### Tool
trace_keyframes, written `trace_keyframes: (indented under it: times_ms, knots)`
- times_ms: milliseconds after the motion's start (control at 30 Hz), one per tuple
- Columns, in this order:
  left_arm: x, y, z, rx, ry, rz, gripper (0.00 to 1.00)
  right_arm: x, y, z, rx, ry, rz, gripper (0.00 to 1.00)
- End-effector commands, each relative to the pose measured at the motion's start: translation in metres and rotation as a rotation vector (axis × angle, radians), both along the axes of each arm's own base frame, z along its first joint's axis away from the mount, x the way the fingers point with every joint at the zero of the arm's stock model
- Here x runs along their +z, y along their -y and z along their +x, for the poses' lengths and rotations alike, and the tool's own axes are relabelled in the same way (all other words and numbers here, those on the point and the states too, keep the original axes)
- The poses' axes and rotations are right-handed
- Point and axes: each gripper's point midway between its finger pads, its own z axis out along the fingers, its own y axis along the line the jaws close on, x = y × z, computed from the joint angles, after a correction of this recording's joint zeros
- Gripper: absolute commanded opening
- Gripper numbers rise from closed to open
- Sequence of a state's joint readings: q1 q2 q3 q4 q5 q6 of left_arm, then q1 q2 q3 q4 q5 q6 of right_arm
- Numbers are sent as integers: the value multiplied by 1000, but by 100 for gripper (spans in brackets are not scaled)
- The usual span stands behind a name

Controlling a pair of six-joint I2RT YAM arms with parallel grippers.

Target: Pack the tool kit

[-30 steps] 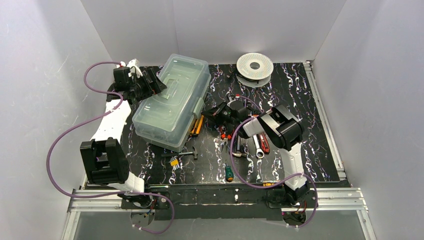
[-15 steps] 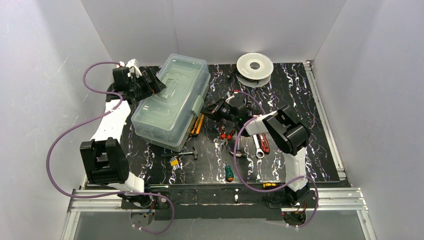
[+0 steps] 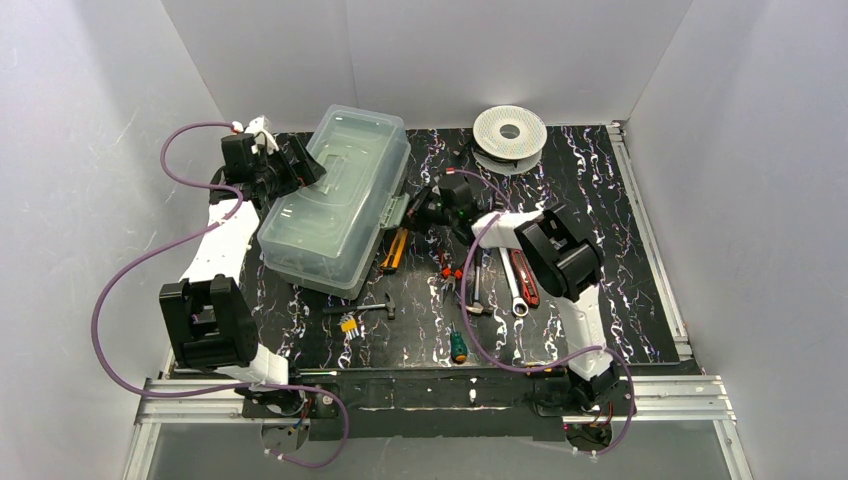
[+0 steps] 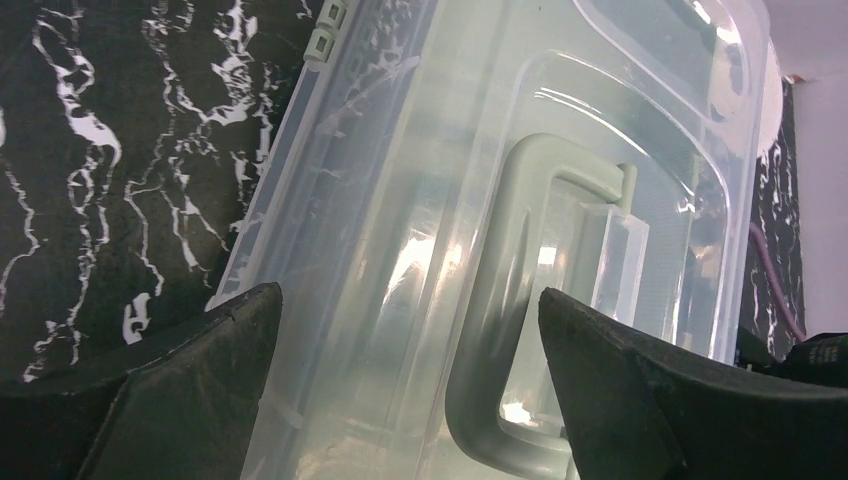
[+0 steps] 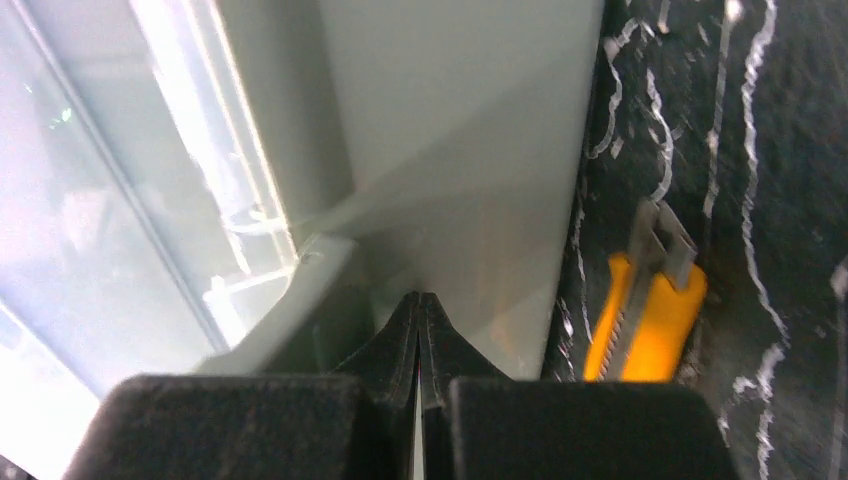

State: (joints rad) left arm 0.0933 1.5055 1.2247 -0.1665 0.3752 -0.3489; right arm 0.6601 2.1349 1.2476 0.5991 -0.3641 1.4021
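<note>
White walls [image 3: 450, 50] box in a black, white-veined tabletop [image 3: 620, 250]. Farthest left, the left claw [image 3: 305, 165] is spread wide, and its wrist view shows the two dark fingers [image 4: 180, 380] standing apart with the toolbox [image 3: 335, 200] between and beyond them. Whether either finger touches the plastic cannot be told. The toolbox lies askew just right of the left claw, shut, and its pale grey-green handle [image 4: 500, 330] shows on top of the clear lid [image 4: 640, 120] ahead of the left claw [image 4: 408, 295]. On the box's other long side the right claw [image 3: 425, 212] is pressed together and grips nothing. Its tip [image 5: 420, 300] is right at the pale green wall of the base, just beside the side latch [image 3: 397, 212]. A yellow utility knife [image 3: 393, 252] lies on the tabletop just near-side of the right claw, and in the wrist view it lies to the right of the tip [image 5: 645, 320]. Nearer the arm bases than that claw lie a hammer [image 3: 365, 311], a green-handled screwdriver [image 3: 458, 343], red-handled pliers [image 3: 452, 272], a silver wrench [image 3: 515, 290] and a red-handled tool [image 3: 525, 278]. Any printing on them is too small to read. Beyond the right claw and to its right, near the back wall, sits a round white spool [image 3: 510, 130].
</note>
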Motion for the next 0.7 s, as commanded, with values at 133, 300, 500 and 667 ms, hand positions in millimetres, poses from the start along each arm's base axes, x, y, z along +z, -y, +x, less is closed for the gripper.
trace_keyframes:
  times_ms: [133,300,500,667]
  knots:
    - [7,23,-16,-82,-25,-65,98,61,-23,-1,55,120,5,1]
    - [5,19,-17,-68,-29,-43,98,61,4,-4,22,140,-13,1]
    - [16,8,-20,-29,-5,22,98,58,69,1,-105,206,-57,15]
    - [44,-4,-26,2,85,114,98,53,110,4,-149,261,-164,38]
